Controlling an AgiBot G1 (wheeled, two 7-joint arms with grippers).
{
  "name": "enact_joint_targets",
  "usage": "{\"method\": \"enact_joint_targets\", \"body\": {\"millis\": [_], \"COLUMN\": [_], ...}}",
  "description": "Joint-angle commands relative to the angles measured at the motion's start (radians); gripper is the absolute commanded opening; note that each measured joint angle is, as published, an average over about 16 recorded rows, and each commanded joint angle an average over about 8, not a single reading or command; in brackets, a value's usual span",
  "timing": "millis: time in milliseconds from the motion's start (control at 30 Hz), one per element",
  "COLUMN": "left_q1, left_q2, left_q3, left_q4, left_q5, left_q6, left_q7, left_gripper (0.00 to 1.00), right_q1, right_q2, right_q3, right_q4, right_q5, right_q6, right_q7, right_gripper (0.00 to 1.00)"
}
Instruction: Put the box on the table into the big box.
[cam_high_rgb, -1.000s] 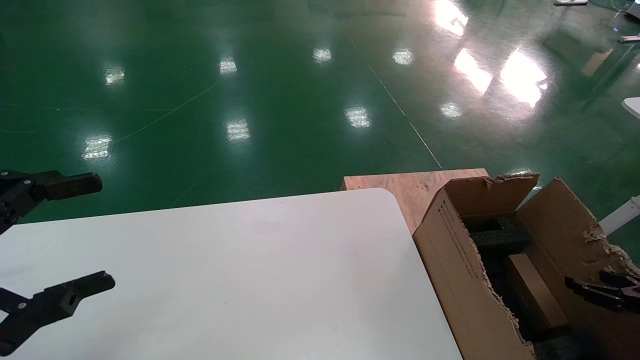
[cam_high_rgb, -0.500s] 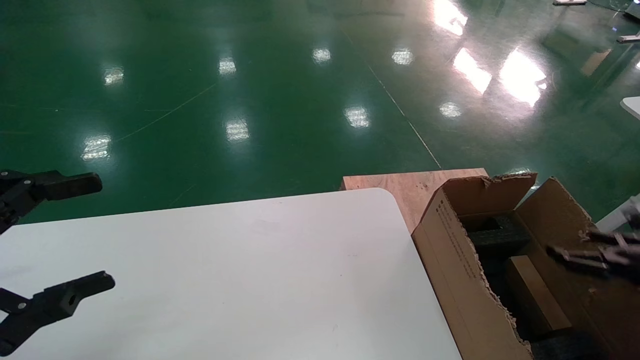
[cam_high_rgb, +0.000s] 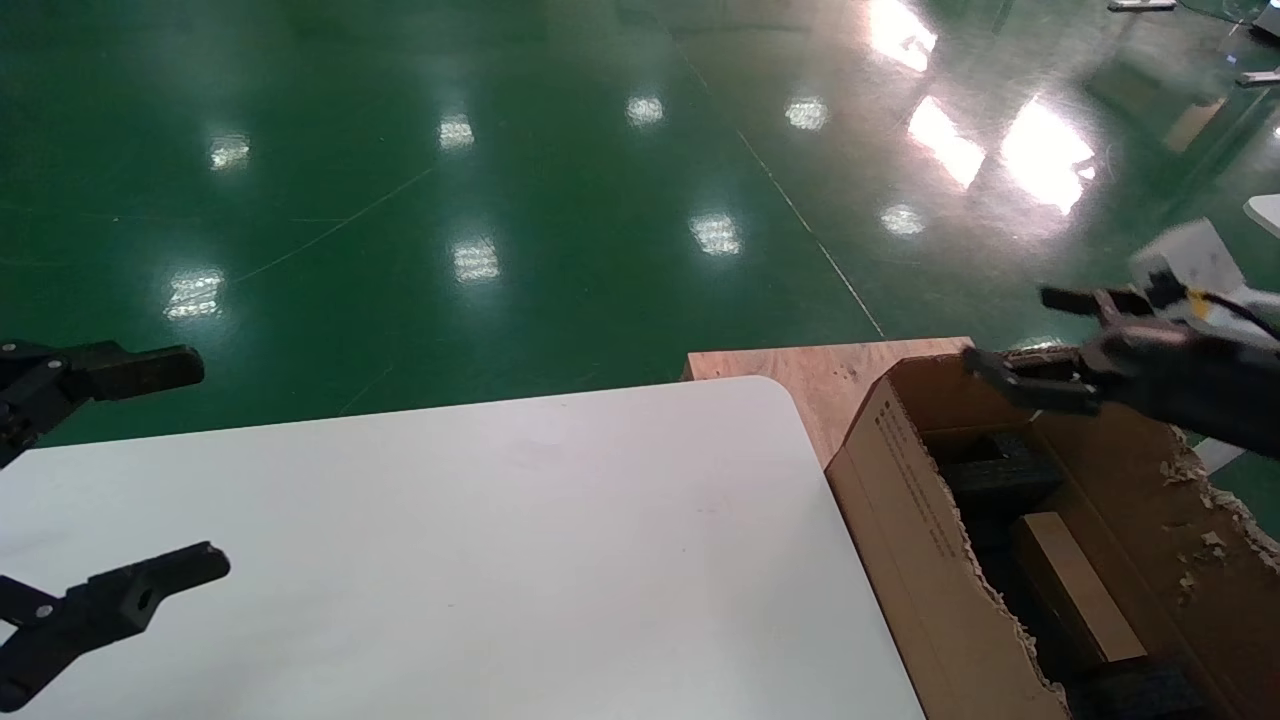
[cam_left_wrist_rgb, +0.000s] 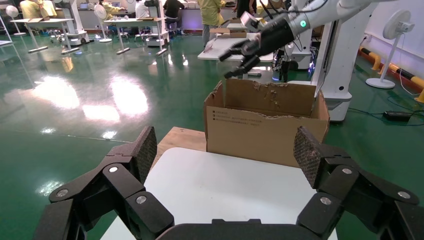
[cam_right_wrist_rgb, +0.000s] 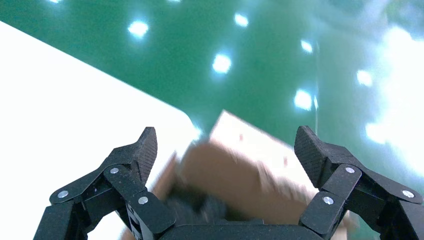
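The small brown box lies inside the big box, on its black foam lining. My right gripper hovers open and empty above the big box's far flap, well clear of the small box. In the right wrist view the open gripper looks down on the blurred big box. My left gripper is parked open over the left end of the white table, holding nothing. The left wrist view shows its open gripper, the big box and the right gripper above it.
A light wooden board sticks out behind the table's rounded corner, beside the big box. Ragged torn flaps ring the big box's opening. Shiny green floor lies beyond the table.
My right gripper has risen out of the big box, up and toward its far side, with nothing in it. The small box stays inside. The left arm has not moved.
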Motion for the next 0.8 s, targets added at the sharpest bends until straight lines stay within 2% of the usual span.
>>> {"method": "enact_joint_targets", "body": {"millis": [33,300,600,700,800], "left_q1": [0.000,0.000,0.000,0.000,0.000], "left_q2": [0.000,0.000,0.000,0.000,0.000], "left_q3": [0.000,0.000,0.000,0.000,0.000], "left_q4": [0.000,0.000,0.000,0.000,0.000], "left_q5": [0.000,0.000,0.000,0.000,0.000], "left_q6": [0.000,0.000,0.000,0.000,0.000], "left_q7": [0.000,0.000,0.000,0.000,0.000], "left_gripper": [1.00,1.00,1.00,1.00,1.00], "right_q1": [0.005,-0.025,-0.036,-0.068,-0.130], "right_q2": [-0.022,-0.128,-0.130,-0.136,-0.157], "right_q3": [0.015,0.057,0.068,0.110,0.194], "right_q4": [0.046,0.101,0.098,0.094,0.092], "right_q5": [0.009,0.068,0.068,0.061,0.053], "right_q6": [0.009,0.015,0.009,-0.009,-0.042], "right_q7": [-0.006,-0.086,-0.084,-0.078,-0.071], "right_gripper": [1.00,1.00,1.00,1.00,1.00]}}
